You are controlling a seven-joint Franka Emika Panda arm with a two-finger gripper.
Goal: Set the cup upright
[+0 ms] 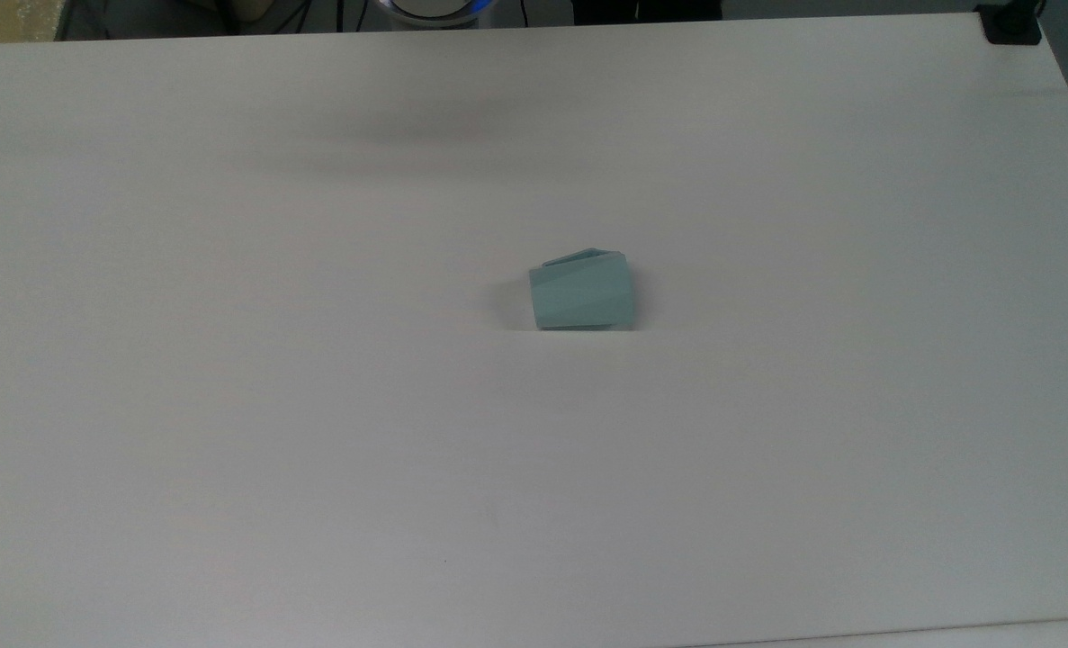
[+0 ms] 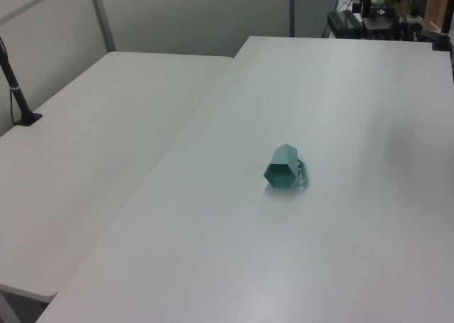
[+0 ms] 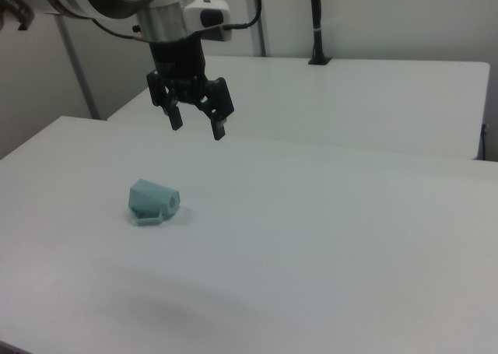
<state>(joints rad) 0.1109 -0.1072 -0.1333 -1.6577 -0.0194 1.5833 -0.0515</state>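
The pale teal cup [image 1: 582,291] lies on its side near the middle of the white table [image 1: 228,405]. In the left view the cup [image 2: 285,168] turns its open mouth toward the camera, with its handle at the left view's right. The right view shows the cup [image 3: 153,201] with its narrow base facing the right view's right and the handle resting against the table. My gripper [image 3: 198,125] hangs open in the air, well above the cup and a little to the right view's right, holding nothing.
A second white table [image 2: 92,145] adjoins on the left view's left, carrying a black clamped pole [image 2: 18,96]. A black clamp [image 1: 1012,27] sits at the table's far right corner in the top view. The robot's base [image 1: 435,9] stands beyond the far edge.
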